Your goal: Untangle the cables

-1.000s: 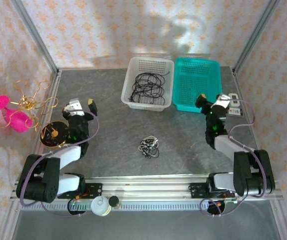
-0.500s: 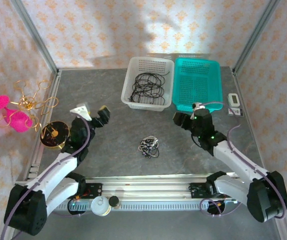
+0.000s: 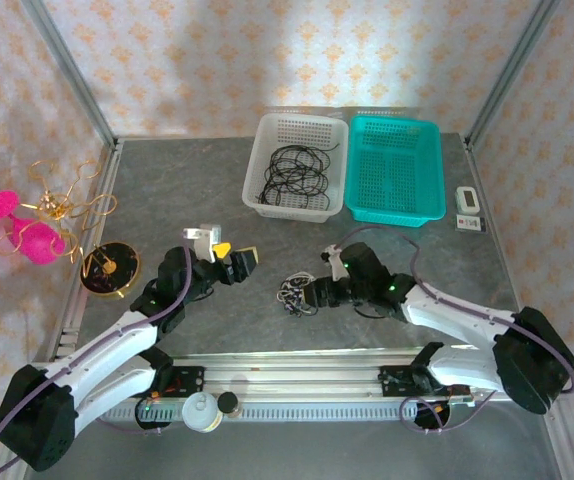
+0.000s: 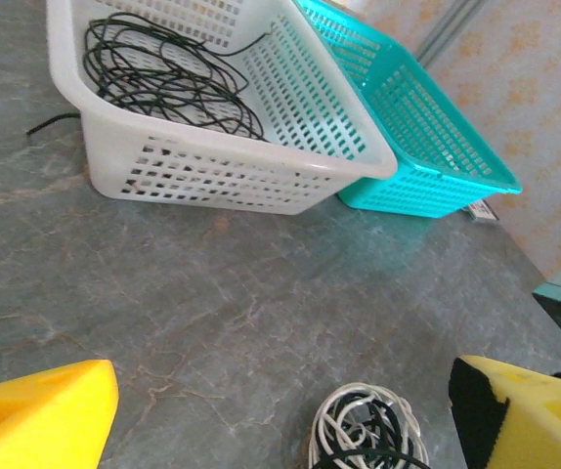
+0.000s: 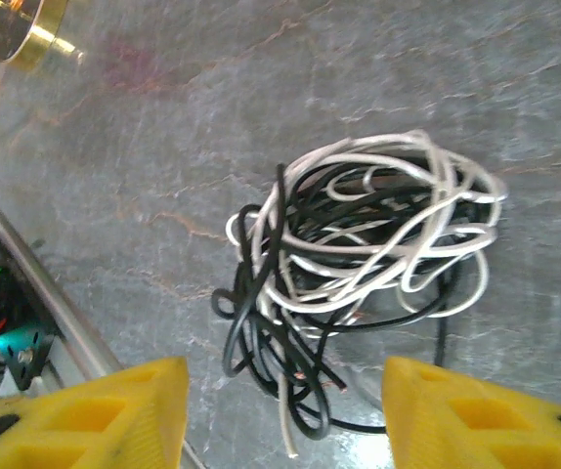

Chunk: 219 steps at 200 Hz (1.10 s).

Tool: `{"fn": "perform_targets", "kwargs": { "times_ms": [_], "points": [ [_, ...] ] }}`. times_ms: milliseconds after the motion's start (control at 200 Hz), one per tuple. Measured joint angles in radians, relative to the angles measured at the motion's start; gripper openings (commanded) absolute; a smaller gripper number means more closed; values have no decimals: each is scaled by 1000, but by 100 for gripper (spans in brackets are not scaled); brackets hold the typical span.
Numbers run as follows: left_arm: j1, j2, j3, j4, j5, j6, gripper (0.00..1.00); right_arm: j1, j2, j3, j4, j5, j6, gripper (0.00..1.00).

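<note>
The right claw [image 3: 313, 291] is now just beside the tangle [image 3: 292, 294] on the counter [image 3: 217, 190], and the left claw [image 3: 235, 256] is near. Both are open and empty, ready to grab.

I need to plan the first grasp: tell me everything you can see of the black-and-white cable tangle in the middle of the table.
The tangle is a small loose knot of thin, glossy black and white cords, looped through one another, with a few ends poking out. It lies on the grey table, near its middle. The open right gripper faces it, a finger to either side, not gripping it.
</note>
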State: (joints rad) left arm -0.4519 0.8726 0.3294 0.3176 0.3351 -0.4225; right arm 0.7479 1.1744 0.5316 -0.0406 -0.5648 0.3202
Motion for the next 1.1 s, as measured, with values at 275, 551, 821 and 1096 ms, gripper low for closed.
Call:
{"fn": "perform_targets", "kwargs": {
  "times_ms": [275,551,821,1096],
  "points": [
    [-4,0,-3,-1,24,0,91,24,48,-45,84,-38,10,43],
    [-7,0,-3,0,33,0,90,25,29,-70,86,-25,25,9],
    [-32,-5,3,0,74,5,88,26,-39,27,-55,14,-8,0],
    [-66,21,154,5,164,57,79,26,-109,333,-216,39,-100,0]
  ]
}}
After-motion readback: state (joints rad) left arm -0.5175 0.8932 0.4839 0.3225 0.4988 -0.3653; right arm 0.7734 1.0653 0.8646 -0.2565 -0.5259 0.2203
